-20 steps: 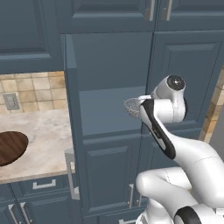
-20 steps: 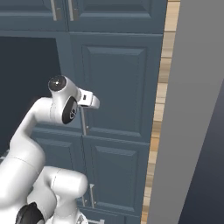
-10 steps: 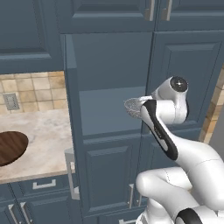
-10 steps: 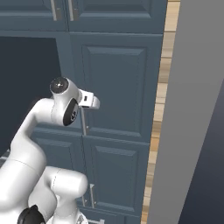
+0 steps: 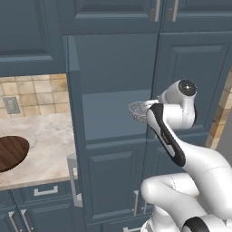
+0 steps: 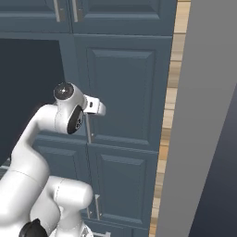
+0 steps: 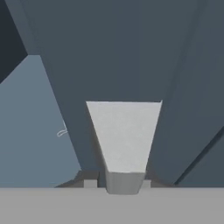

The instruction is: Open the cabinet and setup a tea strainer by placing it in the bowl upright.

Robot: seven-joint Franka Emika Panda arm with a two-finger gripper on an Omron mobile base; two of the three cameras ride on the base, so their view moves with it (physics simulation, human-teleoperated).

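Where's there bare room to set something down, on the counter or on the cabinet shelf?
Bare counter lies between the bowl and the open cabinet door. The shelf is free left of the tea strainer. Its right end is crowded: the strainer sits there with the arm close in front.

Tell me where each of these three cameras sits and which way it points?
Left base view: behind the arm on its left, facing the cabinet, tea strainer and bowl; the arm rises lower right.
Right base view: behind on the right, facing the cabinet's closed door; the arm rises lower left.
Hand view: on the hand, looking along the gripper, shut on the silver handle.
Shared: both base views show the same arm and cabinet.
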